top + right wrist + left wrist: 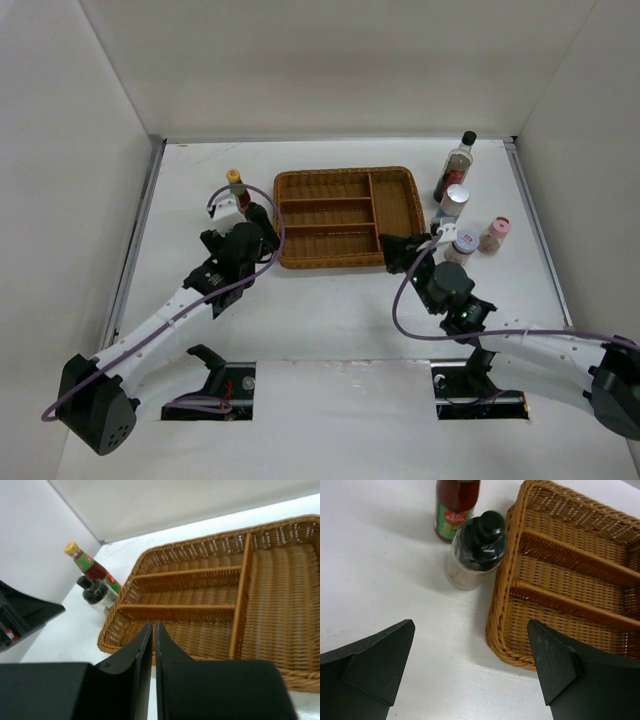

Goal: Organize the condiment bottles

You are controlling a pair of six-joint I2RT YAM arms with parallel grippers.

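Note:
The yellow-capped red-green bottle (236, 186) and the squat black-capped bottle (256, 212) stand just left of the brown wicker tray (392, 214). My left gripper (264, 236) is open and empty, just short of the squat bottle (475, 550), with the red-green bottle (454, 510) behind it. The tall dark-sauce bottle (458, 165), blue-white cylinder (455, 200), white-lidded jar (463, 245) and pink-lidded shaker (495, 235) stand right of the tray. My right gripper (392, 250) is shut and empty at the tray's near right corner (152, 626).
The tray (560, 580) has three long compartments and one wide one, all holding nothing (200, 605). White walls close in the table on the left, back and right. The right wrist view shows the two left bottles (95, 580) beyond the tray.

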